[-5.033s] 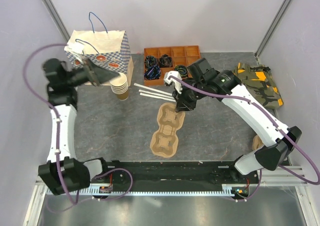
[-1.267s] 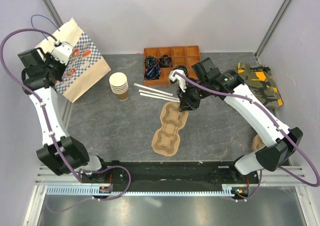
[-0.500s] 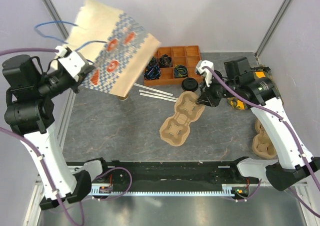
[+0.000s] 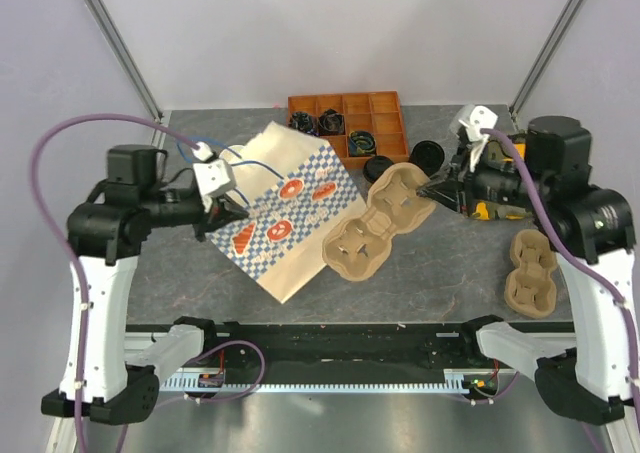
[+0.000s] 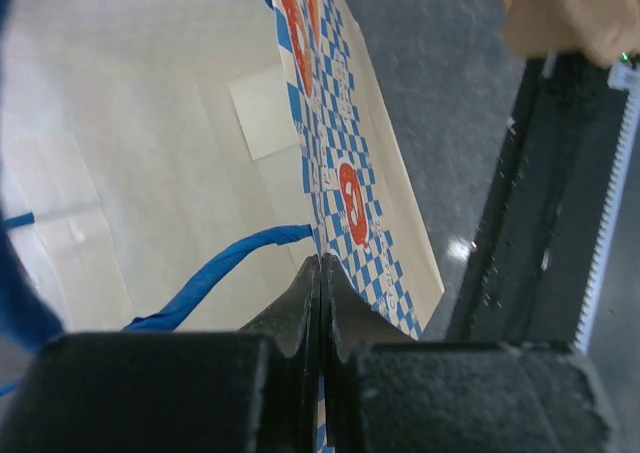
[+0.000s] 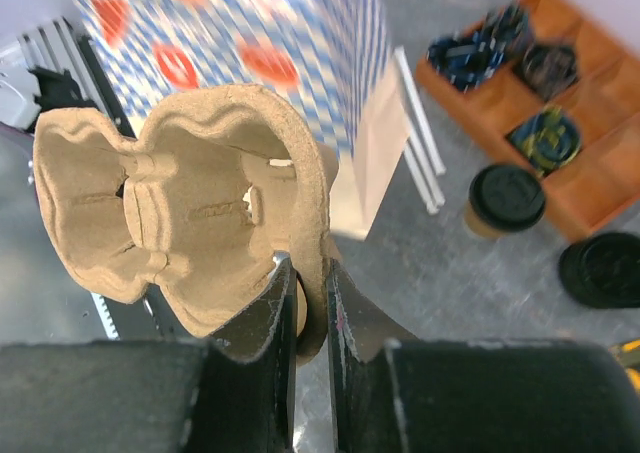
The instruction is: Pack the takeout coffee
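- Left gripper [image 4: 222, 211]: clamped tight on the top edge of the checked paper bag [image 4: 290, 198], by its blue cord handle. The bag hangs tilted over the middle-left of the worktop [image 4: 200, 273].
- The wrist view seems to look into the bag's pale inside. Whether its mouth gapes wide enough I cannot tell.
- Pulp cup carrier [image 4: 355, 243]: lifted and tipped, just right of the bag, all wells empty.
- Takeout coffee [image 4: 380, 166]: upright with its black lid on, toward the worktop's far edge. It stands just off the front right corner of the wooden organiser tray [image 4: 345, 123], and nothing touches it.
- Right gripper [image 4: 440, 188]: pinched on the carrier's rim at its right end.
- Second carrier [image 4: 528, 273]: lies flat near the right edge.
- Step, as I judge it: bag and carrier are being readied, and the coffee is not yet packed.
- Next move calls for the bag to be set down, then the left gripper freed from it.
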`<state>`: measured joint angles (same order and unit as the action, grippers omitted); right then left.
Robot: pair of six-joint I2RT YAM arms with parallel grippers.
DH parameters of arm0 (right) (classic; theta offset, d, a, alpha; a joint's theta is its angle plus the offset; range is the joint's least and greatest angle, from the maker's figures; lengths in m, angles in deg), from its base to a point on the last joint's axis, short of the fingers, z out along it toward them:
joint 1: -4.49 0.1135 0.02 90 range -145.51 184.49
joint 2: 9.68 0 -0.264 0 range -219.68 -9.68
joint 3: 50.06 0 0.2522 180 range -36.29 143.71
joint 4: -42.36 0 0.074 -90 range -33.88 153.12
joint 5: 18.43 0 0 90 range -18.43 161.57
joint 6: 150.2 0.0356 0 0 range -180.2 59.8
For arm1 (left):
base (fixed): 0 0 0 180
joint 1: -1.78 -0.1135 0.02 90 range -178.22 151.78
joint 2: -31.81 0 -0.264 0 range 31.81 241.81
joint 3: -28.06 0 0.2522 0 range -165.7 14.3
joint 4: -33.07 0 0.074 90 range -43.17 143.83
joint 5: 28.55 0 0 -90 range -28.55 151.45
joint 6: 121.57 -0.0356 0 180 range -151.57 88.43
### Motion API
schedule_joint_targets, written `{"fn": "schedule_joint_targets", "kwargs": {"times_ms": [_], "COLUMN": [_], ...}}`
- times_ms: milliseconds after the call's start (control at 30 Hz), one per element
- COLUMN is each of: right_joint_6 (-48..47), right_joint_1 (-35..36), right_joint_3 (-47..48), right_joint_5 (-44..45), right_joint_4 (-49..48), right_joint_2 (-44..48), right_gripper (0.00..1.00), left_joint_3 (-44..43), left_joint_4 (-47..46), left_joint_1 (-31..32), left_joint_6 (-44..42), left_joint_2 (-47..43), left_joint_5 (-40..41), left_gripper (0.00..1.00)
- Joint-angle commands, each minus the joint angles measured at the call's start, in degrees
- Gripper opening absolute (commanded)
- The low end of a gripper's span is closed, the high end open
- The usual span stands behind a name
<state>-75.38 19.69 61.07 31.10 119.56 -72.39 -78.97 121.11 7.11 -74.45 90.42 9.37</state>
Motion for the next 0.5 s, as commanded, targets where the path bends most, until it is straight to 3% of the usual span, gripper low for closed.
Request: {"fn": "schedule_joint_targets", "kwargs": {"times_ms": [0, 133, 333, 467], "right_joint_6": [1.56, 3.48, 7.61, 10.51], "right_joint_1": [-0.08, -0.17, -0.17, -0.08], "right_joint_3": [4.85, 8.1, 13.72, 18.99], "right_joint_5": [-2.43, 1.6, 8.99, 15.75], "right_joint_4": [-0.16, 0.11, -1.38, -2.09], "right_joint_2": [2.42, 1.72, -1.7, -3.46], "right_gripper": [0.0, 0.0, 0.0, 0.0], "left_joint_3": [8.62, 10.57, 15.21, 17.16], "left_joint_4": [-5.72, -8.62, -10.38, -13.54], "left_joint_1": [6.97, 13.47, 28.74, 33.87], "left_joint_6": [2.0, 6.74, 11.13, 16.23], "left_joint_2": [-2.44, -1.66, -0.78, -0.34], "left_joint_5": [6.62, 10.49, 17.87, 21.4], "left_gripper": [0.02, 0.02, 0.02, 0.02]}}
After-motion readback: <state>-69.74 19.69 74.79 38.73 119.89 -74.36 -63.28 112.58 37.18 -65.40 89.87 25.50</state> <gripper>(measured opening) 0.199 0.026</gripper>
